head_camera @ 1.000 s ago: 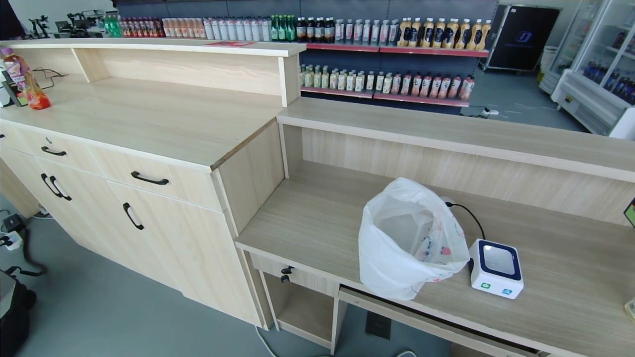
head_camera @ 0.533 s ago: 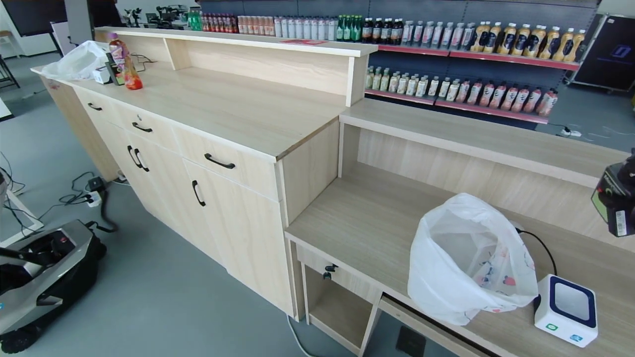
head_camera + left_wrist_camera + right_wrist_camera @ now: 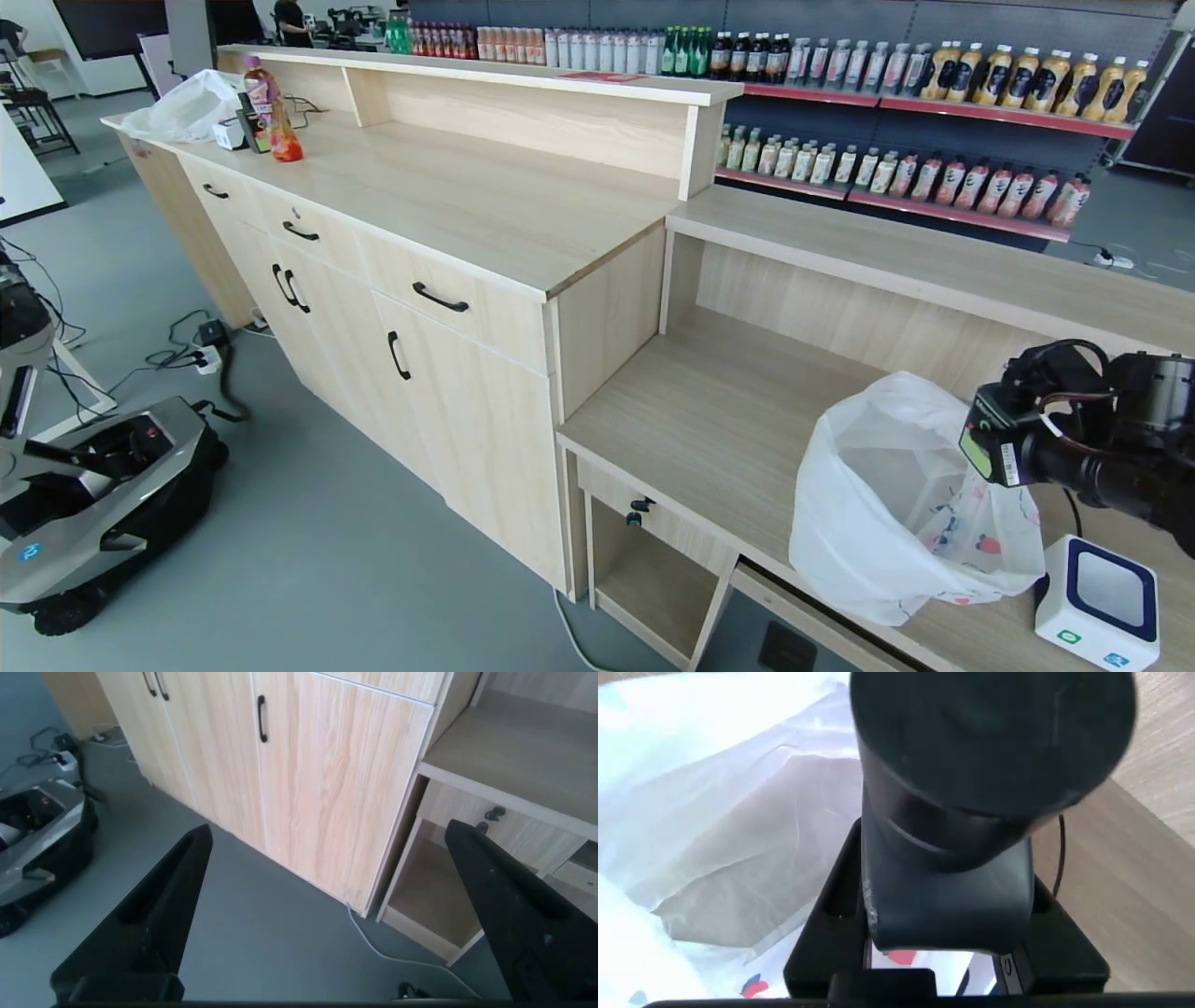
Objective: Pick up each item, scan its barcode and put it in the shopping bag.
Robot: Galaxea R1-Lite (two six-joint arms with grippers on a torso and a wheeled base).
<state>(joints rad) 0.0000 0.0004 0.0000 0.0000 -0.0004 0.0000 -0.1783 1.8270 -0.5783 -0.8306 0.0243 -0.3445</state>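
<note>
Bag (image 3: pixel 896 523) now has your right gripper (image 3: pixel 991 446) over it, holding a dark item (image 3: pixel 990 784); left gripper (image 3: pixel 327 831) wide open.

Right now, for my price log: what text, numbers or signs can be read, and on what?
No text is readable.
Sticker on the held dark item: too small.
Scanner badges: blurred.
Shelf bottles labels: too small.
Red sign on the counter ledge: blurred.

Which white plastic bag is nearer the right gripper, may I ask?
The shopping bag beside the scanner, just below the right gripper; the other bag lies far off at the high counter's end.
</note>
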